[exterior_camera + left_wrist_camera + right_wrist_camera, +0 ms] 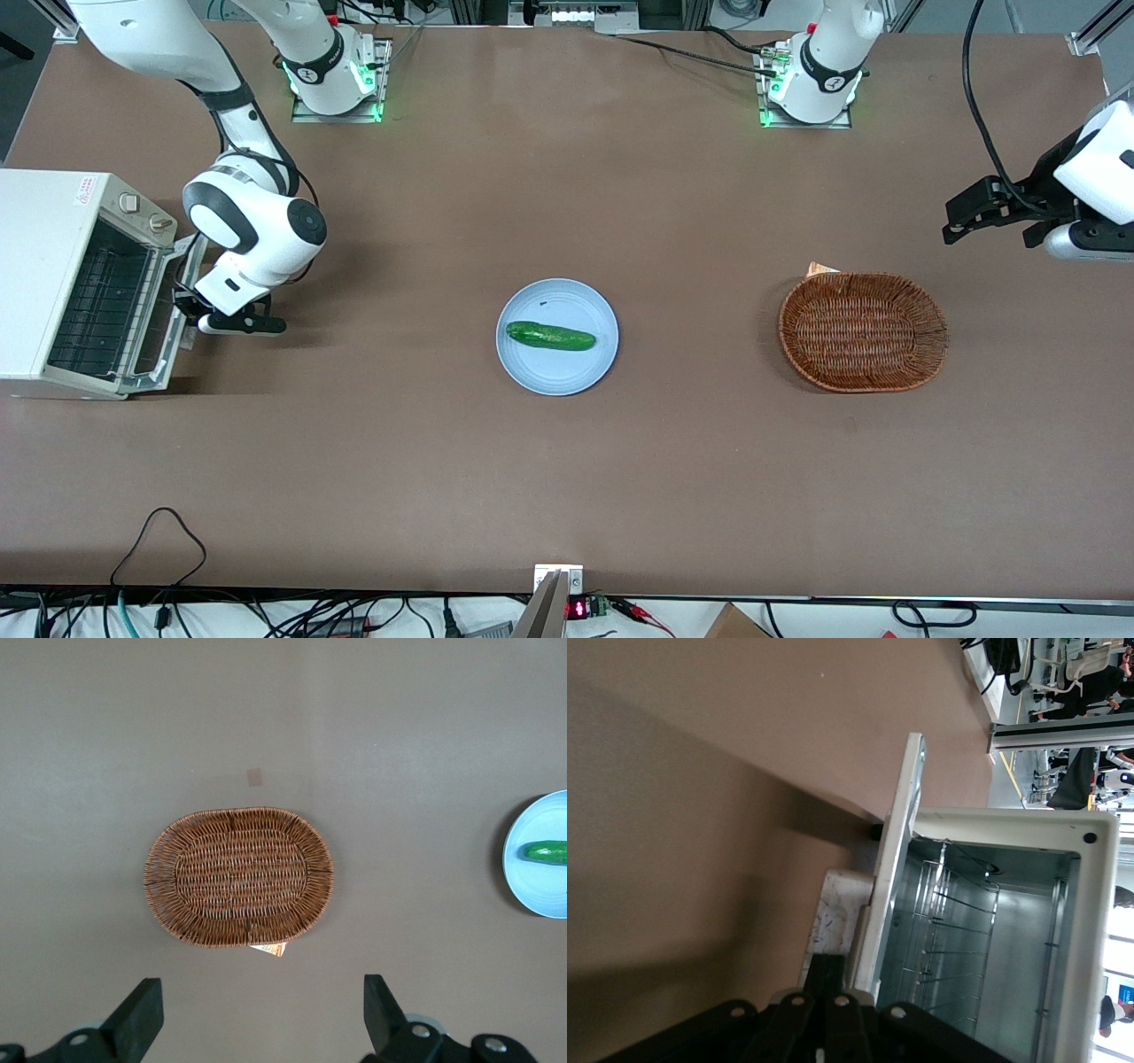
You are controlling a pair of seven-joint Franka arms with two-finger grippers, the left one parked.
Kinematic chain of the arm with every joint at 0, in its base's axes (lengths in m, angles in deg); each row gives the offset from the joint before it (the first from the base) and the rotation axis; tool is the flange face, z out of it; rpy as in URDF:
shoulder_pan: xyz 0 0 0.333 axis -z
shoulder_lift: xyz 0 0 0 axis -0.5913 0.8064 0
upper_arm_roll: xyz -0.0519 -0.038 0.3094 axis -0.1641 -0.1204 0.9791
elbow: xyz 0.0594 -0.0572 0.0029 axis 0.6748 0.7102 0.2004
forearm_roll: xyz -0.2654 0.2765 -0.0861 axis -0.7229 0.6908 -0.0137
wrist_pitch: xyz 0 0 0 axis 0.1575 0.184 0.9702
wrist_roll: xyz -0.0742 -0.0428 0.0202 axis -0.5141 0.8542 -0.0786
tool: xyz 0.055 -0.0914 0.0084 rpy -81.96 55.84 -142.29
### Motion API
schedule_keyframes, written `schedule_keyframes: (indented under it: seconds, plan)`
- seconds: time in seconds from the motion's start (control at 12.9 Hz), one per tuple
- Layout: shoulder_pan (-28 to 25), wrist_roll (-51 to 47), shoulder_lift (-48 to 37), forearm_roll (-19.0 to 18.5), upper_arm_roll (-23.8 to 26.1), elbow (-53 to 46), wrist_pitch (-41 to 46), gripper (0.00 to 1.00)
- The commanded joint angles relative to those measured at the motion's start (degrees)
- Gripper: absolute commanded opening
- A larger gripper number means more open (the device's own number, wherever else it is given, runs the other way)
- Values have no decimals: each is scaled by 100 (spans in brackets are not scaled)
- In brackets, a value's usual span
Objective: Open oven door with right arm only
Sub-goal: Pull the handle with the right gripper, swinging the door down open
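The small white toaster oven (44,266) stands at the working arm's end of the table. Its oven door (166,315) hangs well open, tilted down, with the silver inner face and the wire rack showing. In the right wrist view the door (897,842) shows edge-on next to the open cavity (983,939). The right arm (252,226) reaches down in front of the oven. Its black gripper (183,301) is at the door's outer edge. In the wrist view the gripper (834,961) is shut, its fingertips together and resting against the pale bar handle (831,917).
A light blue plate (556,377) with a green cucumber (549,336) sits mid-table. A brown wicker basket (864,332) lies toward the parked arm's end; it also shows in the left wrist view (239,877) with the plate (532,890).
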Motion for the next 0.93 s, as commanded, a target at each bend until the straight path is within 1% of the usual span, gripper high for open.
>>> schedule_keyframes:
  seconds: [0.0, 0.85]
  plan:
    - [176, -140, 276, -83, -166, -76, 58, 0]
    - [97, -238, 681, -100, -175, -252, 49, 0]
